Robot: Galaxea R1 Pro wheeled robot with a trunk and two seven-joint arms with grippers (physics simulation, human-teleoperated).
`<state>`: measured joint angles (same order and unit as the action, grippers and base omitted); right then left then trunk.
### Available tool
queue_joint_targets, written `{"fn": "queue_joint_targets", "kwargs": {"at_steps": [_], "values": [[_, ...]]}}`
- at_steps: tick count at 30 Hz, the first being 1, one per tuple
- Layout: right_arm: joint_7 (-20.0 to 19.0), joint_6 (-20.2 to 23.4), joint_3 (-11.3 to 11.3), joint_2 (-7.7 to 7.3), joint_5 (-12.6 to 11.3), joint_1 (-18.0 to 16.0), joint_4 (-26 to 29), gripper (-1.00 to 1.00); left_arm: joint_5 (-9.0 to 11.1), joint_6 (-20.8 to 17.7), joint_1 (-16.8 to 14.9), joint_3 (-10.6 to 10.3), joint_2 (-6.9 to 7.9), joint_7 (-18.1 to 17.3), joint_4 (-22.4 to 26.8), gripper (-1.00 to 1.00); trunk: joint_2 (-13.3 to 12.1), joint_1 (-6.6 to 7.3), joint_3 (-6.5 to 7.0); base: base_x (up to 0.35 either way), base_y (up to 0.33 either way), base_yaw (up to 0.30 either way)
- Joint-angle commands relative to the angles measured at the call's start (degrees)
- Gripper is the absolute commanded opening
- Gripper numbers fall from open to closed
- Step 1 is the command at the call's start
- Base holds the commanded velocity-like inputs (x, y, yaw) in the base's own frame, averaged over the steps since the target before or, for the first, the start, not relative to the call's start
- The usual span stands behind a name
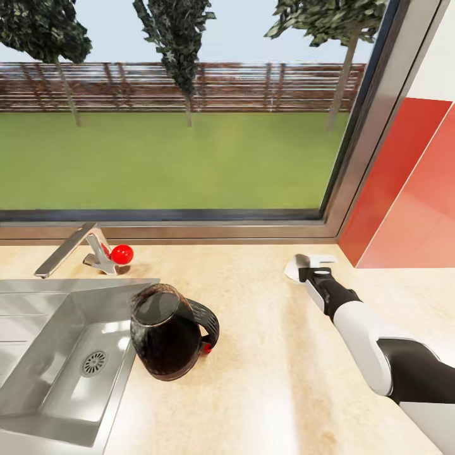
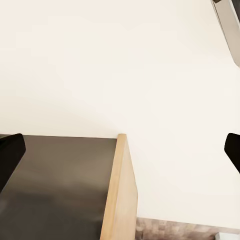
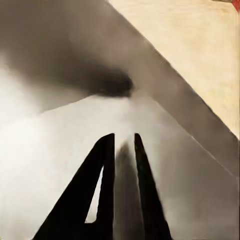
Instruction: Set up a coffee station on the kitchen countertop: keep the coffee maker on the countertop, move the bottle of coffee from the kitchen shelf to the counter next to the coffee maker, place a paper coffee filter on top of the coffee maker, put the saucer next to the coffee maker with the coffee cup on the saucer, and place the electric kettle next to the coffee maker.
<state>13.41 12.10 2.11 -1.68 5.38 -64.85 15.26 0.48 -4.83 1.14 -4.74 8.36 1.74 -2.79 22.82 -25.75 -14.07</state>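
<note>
The electric kettle [image 1: 169, 338], dark glass with a black lid and loop handle, stands on the light wood kitchen countertop [image 1: 265, 354] right at the sink's edge. At the far right of the counter, by the red wall, lies a thin white thing that looks like the paper coffee filter [image 1: 293, 270] [image 3: 55, 150]. My right gripper [image 1: 308, 270] [image 3: 123, 137] is on it, its fingers nearly together with the white sheet between them. My left gripper [image 2: 120, 155] is open, with a black fingertip [image 2: 10, 155] at each side and nothing between them.
A steel sink [image 1: 38, 354] fills the counter's left, with a faucet [image 1: 69, 248] and a red knob [image 1: 122, 254] behind it. A large window runs along the back. Red wall panels [image 1: 404, 189] close the right. The left wrist view faces a white wall and a dark cabinet with a wooden edge [image 2: 117, 195].
</note>
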Motion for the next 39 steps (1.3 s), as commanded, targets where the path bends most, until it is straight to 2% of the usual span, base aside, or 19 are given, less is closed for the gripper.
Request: {"fn": "queue_joint_targets", "kwargs": {"at_steps": [1, 33, 39], "values": [[0.0, 0.4, 0.3, -0.05, 0.4, 0.0, 0.1, -1.00, 0.0, -0.2, 0.0, -0.4, -0.01, 0.1, 0.1, 1.00, 0.1, -0.03, -0.09, 0.000, 0.000, 0.000], [-0.1, 0.5, 0.3, -0.16, 0.3, 0.0, 0.2, -1.00, 0.0, -0.2, 0.0, -0.4, -0.01, 0.1, 0.1, 1.00, 0.1, -0.03, -0.09, 0.000, 0.000, 0.000], [-0.1, 0.5, 0.2, 0.19, 0.3, 0.0, 0.9, -1.00, 0.0, -0.2, 0.0, -0.4, -0.01, 0.1, 0.1, 1.00, 0.1, -0.03, -0.09, 0.000, 0.000, 0.000]]}}
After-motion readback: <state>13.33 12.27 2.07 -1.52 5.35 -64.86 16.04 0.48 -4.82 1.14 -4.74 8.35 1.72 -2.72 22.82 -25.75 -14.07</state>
